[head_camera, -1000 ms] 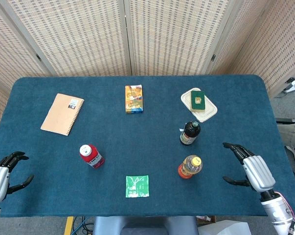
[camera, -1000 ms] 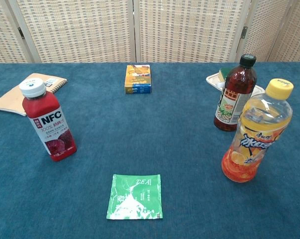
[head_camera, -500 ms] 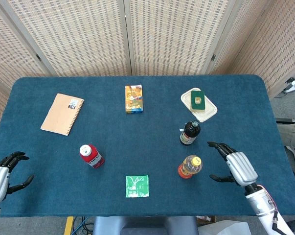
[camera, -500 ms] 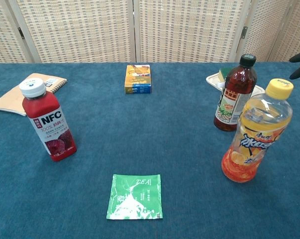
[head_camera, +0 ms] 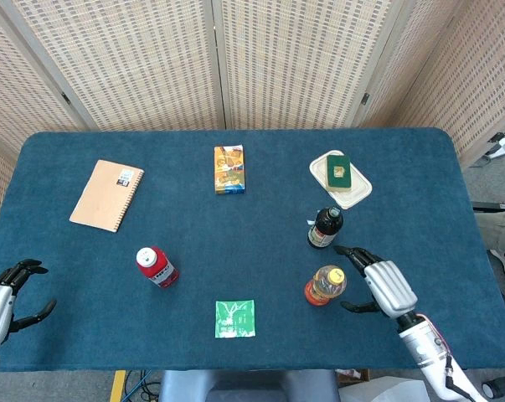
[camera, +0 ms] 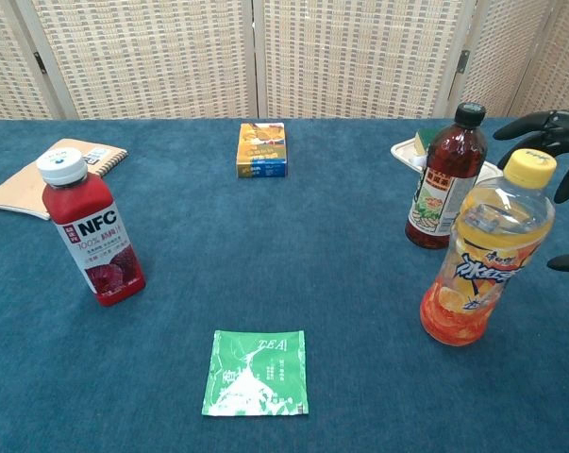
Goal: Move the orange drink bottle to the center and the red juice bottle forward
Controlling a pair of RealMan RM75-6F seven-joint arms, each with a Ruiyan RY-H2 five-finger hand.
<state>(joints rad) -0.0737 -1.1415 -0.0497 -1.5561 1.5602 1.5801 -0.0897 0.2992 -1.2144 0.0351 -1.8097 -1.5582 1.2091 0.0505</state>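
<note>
The orange drink bottle (head_camera: 325,286) (camera: 485,252) with its yellow cap stands upright at the front right of the table. My right hand (head_camera: 381,285) (camera: 558,156) hovers open just to its right, fingers spread toward the bottle without touching it. The red juice bottle (head_camera: 156,267) (camera: 91,230), white-capped, stands upright at the front left. My left hand (head_camera: 2,300) hovers open over the table's front left corner, far from the red bottle; the chest view does not show it.
A dark brown bottle (head_camera: 325,227) (camera: 446,178) stands just behind the orange one. A green tea sachet (head_camera: 235,319) (camera: 257,372) lies front centre. A notebook (head_camera: 106,194), a snack box (head_camera: 229,168) and a white tray (head_camera: 357,193) holding a green item sit farther back.
My right hand has moved leftward toward the orange drink bottle and now appears at the chest view's right edge. The left hand and both bottles stay put.
</note>
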